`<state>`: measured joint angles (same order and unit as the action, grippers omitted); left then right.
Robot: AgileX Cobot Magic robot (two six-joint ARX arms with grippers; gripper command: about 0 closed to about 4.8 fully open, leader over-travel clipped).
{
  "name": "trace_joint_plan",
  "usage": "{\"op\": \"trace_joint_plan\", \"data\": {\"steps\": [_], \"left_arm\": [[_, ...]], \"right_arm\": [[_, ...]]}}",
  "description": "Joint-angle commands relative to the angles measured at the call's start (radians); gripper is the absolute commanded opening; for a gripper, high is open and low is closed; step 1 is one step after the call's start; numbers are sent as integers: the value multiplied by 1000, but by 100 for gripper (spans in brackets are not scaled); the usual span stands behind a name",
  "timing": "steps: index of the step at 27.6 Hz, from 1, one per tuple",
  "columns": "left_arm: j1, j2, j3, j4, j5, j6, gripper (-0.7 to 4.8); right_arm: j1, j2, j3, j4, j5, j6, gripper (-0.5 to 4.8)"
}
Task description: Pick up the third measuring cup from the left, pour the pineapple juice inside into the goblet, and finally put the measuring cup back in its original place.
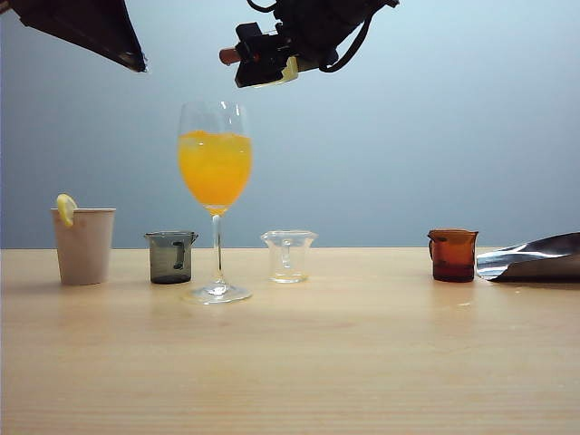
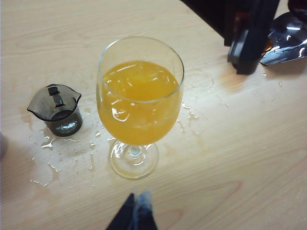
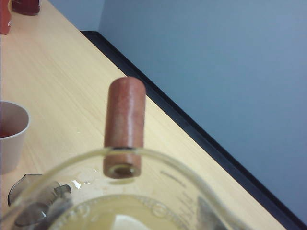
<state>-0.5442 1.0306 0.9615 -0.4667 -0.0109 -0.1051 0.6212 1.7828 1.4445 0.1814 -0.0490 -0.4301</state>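
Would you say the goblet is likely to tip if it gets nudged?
Likely top-heavy: the goblet has a well-filled bowl on a thin stem. Droplets around its foot may let it slide. The right gripper, holding the cup, hangs above it, slightly right; the left gripper is up left.

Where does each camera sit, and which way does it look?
Exterior: low at the table's front, facing the wall; right hand holds the measuring cup above the goblet, left arm top corner.
Left wrist: looks down on goblet; tip of left hand shows.
Right wrist: looks past the held cup's rim across the table; no hand shows.
Shared by all: the grey cup.
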Motion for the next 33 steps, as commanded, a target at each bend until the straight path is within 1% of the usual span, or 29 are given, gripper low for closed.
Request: {"op": "trace_joint_plan", "data": {"steps": [1,6,14,20,25,33], "left_arm": [[-1,-2,5,12,-1,3,-5],[-1,-2,5,12,-1,3,-5],[-1,-2,5,12,-1,3,-5],[-1,-2,5,12,-1,3,-5],[-1,-2,5,12,-1,3,-5],[-1,-2,5,12,-1,3,-5]], "right_arm": [[11,-6,8,26,-6,-27,198],[21,-5,8,33,-6,-50,198],[29,-5,8,33,-6,-142,198],[35,-5,8,55,-6,-182,198],[35,-5,8,54,-6,-251,198],[35,-5,8,63,-6,-303,198]]}}
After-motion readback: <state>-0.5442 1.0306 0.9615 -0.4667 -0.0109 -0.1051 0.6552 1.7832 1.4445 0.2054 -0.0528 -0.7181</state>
